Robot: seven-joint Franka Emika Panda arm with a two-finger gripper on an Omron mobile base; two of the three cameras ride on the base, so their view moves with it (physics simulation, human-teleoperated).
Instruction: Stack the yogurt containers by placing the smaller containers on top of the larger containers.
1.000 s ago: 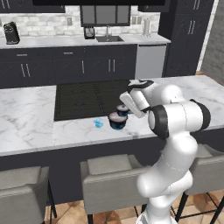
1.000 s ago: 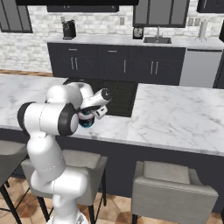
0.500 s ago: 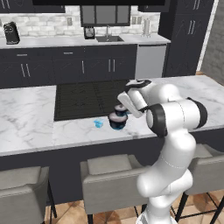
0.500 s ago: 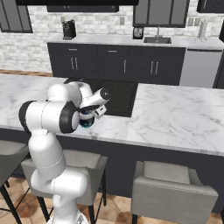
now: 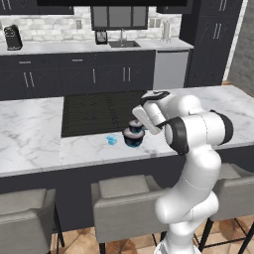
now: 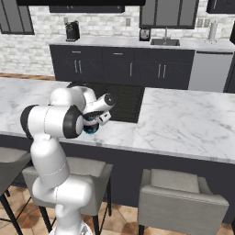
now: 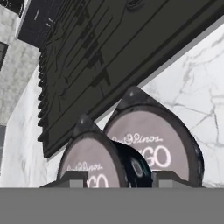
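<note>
We see the gripper (image 7: pixel 116 177) clenched on the smaller dark cup (image 7: pixel 94 162) — held above the larger dark cup (image 5: pixel 133 140) on the marble counter (image 5: pixel 30 134), the light-blue cup (image 5: pixel 111 140) just beside, near the cooktop (image 5: pixel 94 111).

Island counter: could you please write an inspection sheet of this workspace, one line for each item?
Surface: white marble island counter with a black cooktop set in it.
Job's things: larger dark yogurt cup stands by the cooktop's front edge; smaller dark yogurt cup is just above it, contact unclear; tiny light-blue cup stands apart on the marble, not stacked.
Clutter: nothing seen.
Grippers: claw closed on the smaller dark yogurt cup.
Cables: nothing seen.
Surroundings: grey stools in front; back counter with sink and coffee machine.
</note>
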